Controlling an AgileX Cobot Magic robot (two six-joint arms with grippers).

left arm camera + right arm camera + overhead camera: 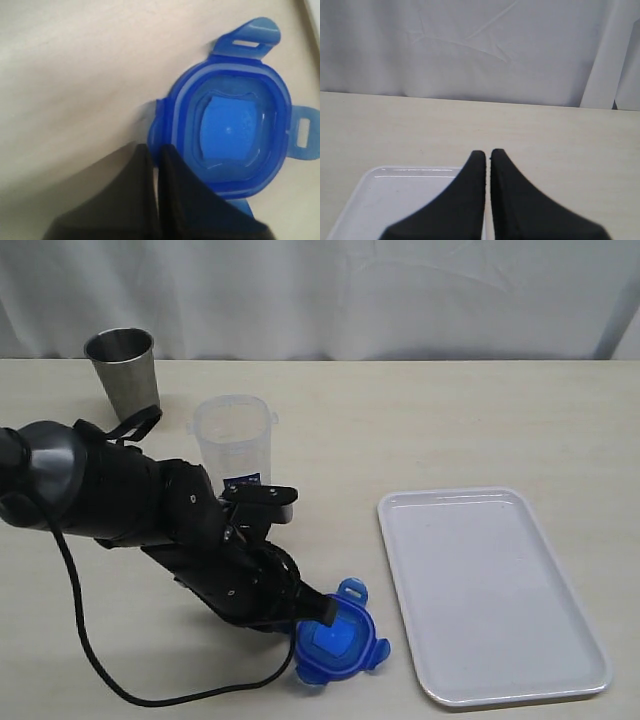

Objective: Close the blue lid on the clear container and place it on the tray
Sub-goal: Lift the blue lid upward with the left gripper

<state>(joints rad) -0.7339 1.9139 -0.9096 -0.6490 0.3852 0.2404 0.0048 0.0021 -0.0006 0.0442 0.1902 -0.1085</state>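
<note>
Beige tabletop (450, 420): left gripper (156, 150) pinches the blue lid (235, 125); its arm fronts clear container (233, 435), steel cup (125, 365); tray (490, 590) beside; right gripper (487, 152) pressed together.

The left arm (150, 505) is finished in matte black throughout. Its rear joint housing (50, 465) is a smooth rounded dome with a soft sheen. The forward links are blockier, and small pale dots, probably screw heads (190, 498), are set into their covers. A black bracket block (260, 502) projects from the wrist section. One thin black cable (86, 640) leaves the arm in a long loop. The left claw (155, 147) and right claw (488, 152) each carry two black fingers (520, 210), broad at the base and tapering to narrow rounded tips.
</note>
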